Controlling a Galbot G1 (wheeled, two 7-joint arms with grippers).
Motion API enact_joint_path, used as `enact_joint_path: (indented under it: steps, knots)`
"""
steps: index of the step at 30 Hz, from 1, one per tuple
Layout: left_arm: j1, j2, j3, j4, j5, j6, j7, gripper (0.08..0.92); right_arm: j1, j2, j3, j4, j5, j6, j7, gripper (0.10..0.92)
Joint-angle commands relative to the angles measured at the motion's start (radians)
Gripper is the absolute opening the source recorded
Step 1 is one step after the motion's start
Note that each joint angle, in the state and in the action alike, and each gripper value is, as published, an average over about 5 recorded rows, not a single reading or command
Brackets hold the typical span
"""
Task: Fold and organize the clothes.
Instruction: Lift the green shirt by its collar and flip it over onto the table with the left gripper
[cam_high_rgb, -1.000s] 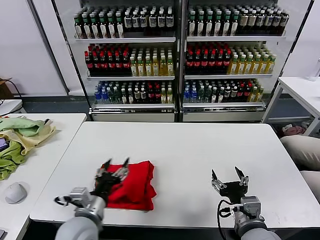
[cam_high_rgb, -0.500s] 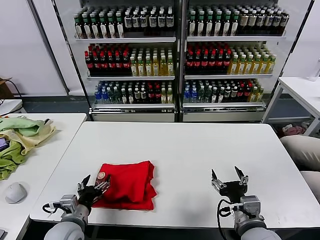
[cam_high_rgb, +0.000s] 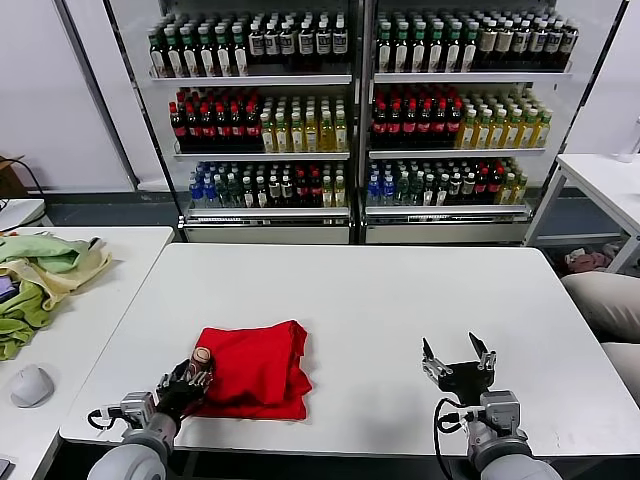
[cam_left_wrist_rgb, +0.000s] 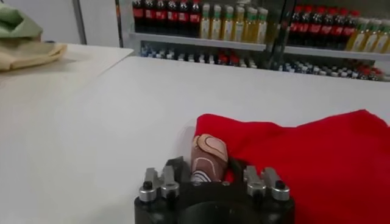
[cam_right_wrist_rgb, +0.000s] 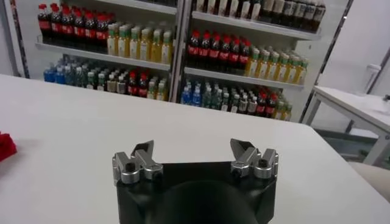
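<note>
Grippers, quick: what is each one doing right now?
Left gripper: closing on the near left corner of the red T-shirt; firm grip cannot be told.
Right gripper: open, holding nothing, above the table.

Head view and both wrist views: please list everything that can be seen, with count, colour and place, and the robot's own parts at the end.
T-shirt: one, bright red, folded, on the near left part of the white table.
Cloths: a heap, pale green and yellowish, on the side table to the left.
Mouse: one, white, on that side table, nearer the robot.
Bottles: many, mixed colours, on cooler shelves behind the table.
Left gripper: at the T-shirt's left edge, fingers around the printed corner.
Right gripper: open, above the table's near right part, holding nothing.
</note>
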Motion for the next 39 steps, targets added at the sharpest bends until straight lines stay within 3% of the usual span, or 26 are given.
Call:
enact_joint_path:
  steps: [1,5,9,13,16,20,23,28,31,34,39]
  knots:
    - [0.002,-0.005,0.006,0.033,-0.042,0.001,0.022,0.490,0.002,0.001,-0.002,-0.002,0.000,0.000,0.000,0.823]
    - [0.006,-0.008,0.011,0.028,-0.011,-0.021,0.040,0.377,0.006,0.002,-0.005,-0.004,0.000,0.001,0.000,0.823]
    - [0.024,0.023,-0.048,-0.084,0.093,-0.054,0.059,0.265,0.005,-0.001,-0.001,-0.004,0.000,0.002,0.000,0.823]
    - [0.048,0.125,-0.230,-0.260,0.090,-0.006,0.072,0.162,0.007,-0.008,0.008,-0.007,0.000,0.006,-0.002,0.823]
    - [0.065,0.208,-0.407,-0.319,0.058,0.033,0.054,0.133,0.014,-0.011,0.008,0.001,0.002,0.006,-0.003,0.823]
    - [0.087,0.233,-0.532,-0.353,0.101,0.035,0.062,0.123,0.021,-0.023,0.007,0.010,0.003,0.008,-0.006,0.823]
    - [0.048,0.184,-0.401,-0.359,0.140,0.066,0.072,0.123,0.021,-0.031,0.013,0.022,0.002,0.008,-0.006,0.823]
    - [0.000,-0.014,0.254,-0.279,0.337,0.054,0.074,0.123,0.005,-0.025,0.018,0.036,-0.005,0.005,-0.002,0.823]
    - [-0.029,-0.127,0.494,-0.160,0.448,0.011,0.082,0.123,-0.003,-0.015,0.017,0.034,-0.014,0.004,-0.001,0.823]
    - [-0.095,-0.185,0.580,-0.065,0.491,-0.025,0.100,0.122,-0.009,-0.013,0.019,0.034,-0.019,0.003,0.000,0.823]
    - [-0.225,-0.217,0.575,0.050,0.517,-0.039,0.107,0.122,-0.010,-0.005,0.017,0.027,-0.026,0.003,0.001,0.823]
